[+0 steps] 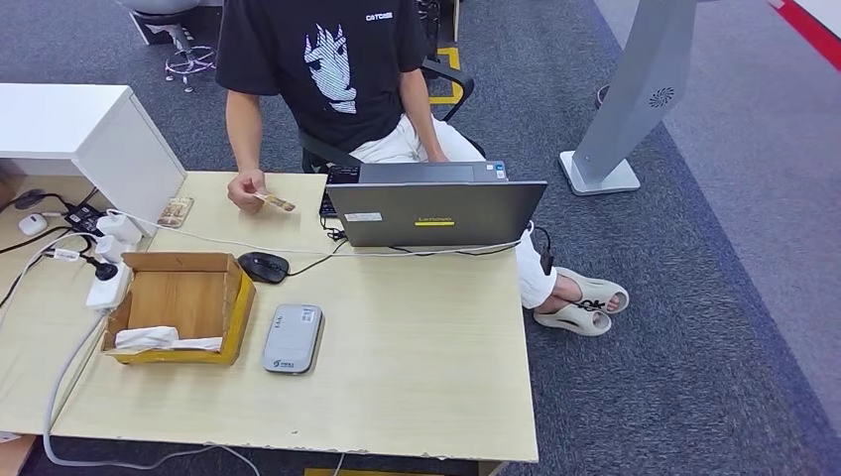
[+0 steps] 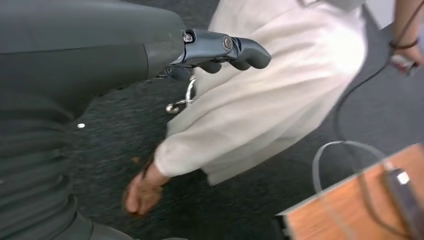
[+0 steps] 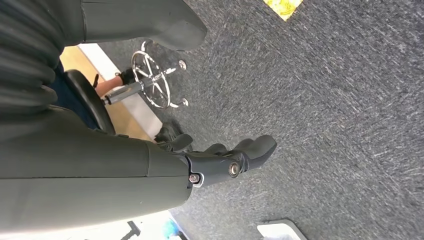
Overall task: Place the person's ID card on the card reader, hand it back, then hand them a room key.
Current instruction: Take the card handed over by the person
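Thin tan ID card (image 1: 275, 202), person's hand (image 1: 244, 188) holding it out, lying far-left across table; left hand (image 2: 220, 50) likely nearer; right hand (image 3: 225, 160); both hanging empty, fingers loosely curling.

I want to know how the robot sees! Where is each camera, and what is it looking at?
Head view: high on the robot, looking down at the table, card reader and a person holding a card.
Left wrist view: behind the left hand, facing carpet and white clothing.
Right wrist view: behind the right hand, facing carpet.
Both wrist views share the grey carpet.
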{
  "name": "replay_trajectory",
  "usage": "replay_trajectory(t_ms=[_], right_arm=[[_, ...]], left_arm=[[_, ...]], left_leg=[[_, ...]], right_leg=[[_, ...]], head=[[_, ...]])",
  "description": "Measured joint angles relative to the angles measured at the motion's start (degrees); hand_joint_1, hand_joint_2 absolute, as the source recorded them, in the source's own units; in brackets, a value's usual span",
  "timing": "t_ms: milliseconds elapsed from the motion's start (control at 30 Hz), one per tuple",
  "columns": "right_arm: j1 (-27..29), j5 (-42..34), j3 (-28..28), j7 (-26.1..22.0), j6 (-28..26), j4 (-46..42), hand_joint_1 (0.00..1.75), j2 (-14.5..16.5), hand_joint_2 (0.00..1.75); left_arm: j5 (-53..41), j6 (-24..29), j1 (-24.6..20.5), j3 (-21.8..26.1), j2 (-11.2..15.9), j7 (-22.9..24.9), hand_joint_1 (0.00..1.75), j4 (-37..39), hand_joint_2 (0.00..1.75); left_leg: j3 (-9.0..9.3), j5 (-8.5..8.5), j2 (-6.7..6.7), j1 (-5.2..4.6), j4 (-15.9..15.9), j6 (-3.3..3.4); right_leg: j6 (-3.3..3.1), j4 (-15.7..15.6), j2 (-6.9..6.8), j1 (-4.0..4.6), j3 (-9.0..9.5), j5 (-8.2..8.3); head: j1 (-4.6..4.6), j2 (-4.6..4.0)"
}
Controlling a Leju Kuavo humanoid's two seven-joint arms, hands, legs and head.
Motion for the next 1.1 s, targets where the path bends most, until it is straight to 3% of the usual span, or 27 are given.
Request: replay_trajectory(t_ms=[333, 633, 933, 1100], right_arm=[[0.0, 1.4, -0.8, -0.8, 0.0, 0.1, 0.00, 0.0, 1.75], [0.0, 2.3, -1.6, -1.2, 0.2, 0.1, 0.00, 0.0, 1.75], [0.0, 3.2, -2.5, -2.0, 1.1, 0.1, 0.00, 0.3, 1.75], [0.0, 3.7, -3.5, -1.9, 1.3, -0.4, 0.00, 0.9, 1.75]], left_arm=[[-2.3, 2.1, -1.2, 0.9, 2.5, 3.0, 0.00, 12.9, 1.75], [-4.1, 2.2, -1.9, 1.1, 3.7, 1.6, 0.00, 22.6, 1.75], [-4.2, -3.3, -2.1, 1.1, 4.7, -1.7, 0.00, 23.0, 1.75], [-1.3, -9.3, -1.9, 1.1, 3.0, -3.6, 0.00, 14.4, 1.75]], left_leg=[[0.00, 0.00, 0.00, 0.01, 0.0, 0.00], [0.01, 0.00, 0.01, 0.03, 0.0, 0.00], [0.00, 0.00, 0.00, 0.04, 0.0, 0.00], [-0.01, 0.00, 0.00, 0.05, 0.0, -0.01]], right_leg=[[0.00, 0.0, 0.01, 0.01, -0.02, 0.00], [0.00, 0.0, 0.02, 0.02, -0.03, 0.00], [0.00, 0.0, 0.02, 0.04, -0.04, 0.00], [0.00, 0.0, 0.02, 0.04, -0.04, 0.00]], head=[[0.03, 0.00], [0.04, 0.00], [0.03, 0.00], [0.03, 0.00]])
